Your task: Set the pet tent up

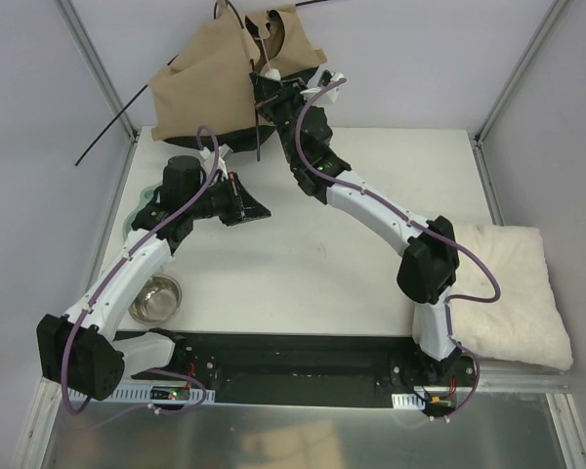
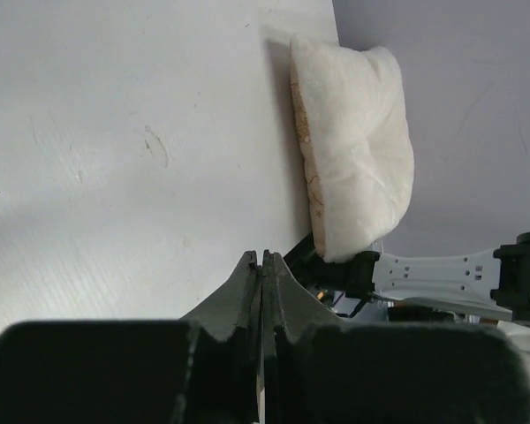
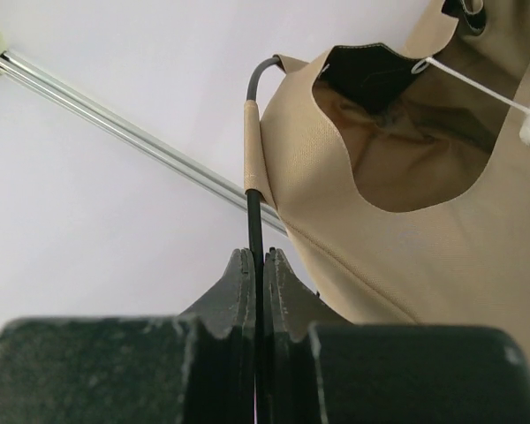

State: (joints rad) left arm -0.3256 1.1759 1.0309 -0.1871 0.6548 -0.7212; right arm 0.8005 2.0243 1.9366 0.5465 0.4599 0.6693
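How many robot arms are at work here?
2. The left arm bends over the table's left side, fingers shut on nothing; the right arm reaches the far edge, fingers clamped on a black tent pole.

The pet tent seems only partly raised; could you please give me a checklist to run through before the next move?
1. Right gripper clamped on the black pole: ok.
2. Pole runs through the tan sleeve of the pet tent: ok.
3. Left gripper shut, empty, free to assist: ok.
4. Tent standing in shape: not ok, fabric slumped near the far edge of the table.
5. Pole's lower end seated: cannot tell.
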